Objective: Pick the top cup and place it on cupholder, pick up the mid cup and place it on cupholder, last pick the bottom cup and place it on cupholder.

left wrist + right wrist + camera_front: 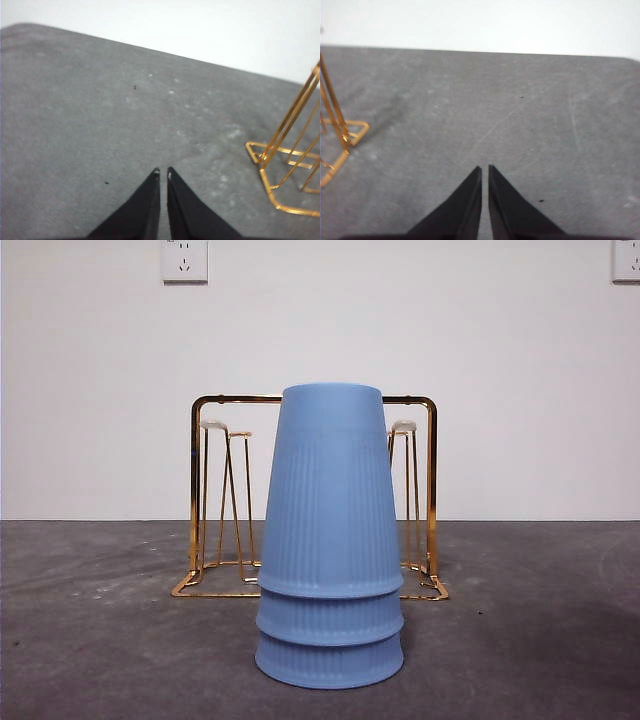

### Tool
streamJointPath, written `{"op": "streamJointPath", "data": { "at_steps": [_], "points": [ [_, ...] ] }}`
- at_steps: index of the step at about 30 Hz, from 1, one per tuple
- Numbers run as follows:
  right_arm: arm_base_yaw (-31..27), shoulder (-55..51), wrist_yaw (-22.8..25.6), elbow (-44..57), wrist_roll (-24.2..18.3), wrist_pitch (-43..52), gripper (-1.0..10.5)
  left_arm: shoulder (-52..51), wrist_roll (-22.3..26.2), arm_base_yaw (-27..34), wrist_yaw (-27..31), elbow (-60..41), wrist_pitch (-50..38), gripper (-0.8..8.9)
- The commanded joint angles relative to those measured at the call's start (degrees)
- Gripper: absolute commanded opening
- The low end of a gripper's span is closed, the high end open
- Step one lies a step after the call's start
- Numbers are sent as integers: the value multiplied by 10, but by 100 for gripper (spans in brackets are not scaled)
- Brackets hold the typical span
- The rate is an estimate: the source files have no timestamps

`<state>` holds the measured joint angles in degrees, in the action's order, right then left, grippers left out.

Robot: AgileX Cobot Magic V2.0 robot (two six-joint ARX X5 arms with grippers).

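We are seeing the left gripper (163, 172) hanging over bare grey table (100, 125) with its two black jaws drawn nearly together, only a thin slit between the tips, and nothing is sitting between them. The right gripper (485, 169) is hanging the same way over its own stretch of table, jaws almost touching and gripping nothing. Neither arm is showing in the front view.

In the front view we are looking at three blue cups (331, 540) standing upside down, nested one over another near the front of the table. The top cup (332, 490) is covering most of the stack; below its rim only a band of the mid cup (330, 618) is peeking out, and beneath that a band of the bottom cup (330, 665), which is resting on the table.

Behind the stack the cupholder (195, 490) is standing upright on the table, its gold frame rising on both sides of the cups and its white-tipped prongs (213, 425) showing to either side. No cup is sitting on it. One corner of its base is appearing at the edge of each wrist view, well apart from both grippers.

Two white wall sockets (184, 260) are showing on the pale wall (90, 390) behind.
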<state>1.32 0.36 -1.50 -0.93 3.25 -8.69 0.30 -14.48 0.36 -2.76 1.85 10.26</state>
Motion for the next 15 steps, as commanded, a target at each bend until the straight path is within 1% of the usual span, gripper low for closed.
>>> {"op": "streamJointPath", "data": {
  "at_steps": [1,4,7,8,11,15],
  "points": [
    [0,-2,2,2,98,5,18,-1,-76,0,2,-10,4,15],
    [-1,-2,-2,2,134,10,16,-1,-96,0,-3,-3,4,15],
    [-1,-2,-16,0,161,29,16,-1,-115,0,-16,10,4,15],
    [-1,-2,-18,-7,178,31,15,-1,-123,0,-18,18,5,15],
    [-1,-1,-19,-36,187,21,14,2,-135,0,-24,46,9,15],
    [-1,7,-20,-89,187,4,14,20,-135,0,-43,96,27,15]
  ]
}}
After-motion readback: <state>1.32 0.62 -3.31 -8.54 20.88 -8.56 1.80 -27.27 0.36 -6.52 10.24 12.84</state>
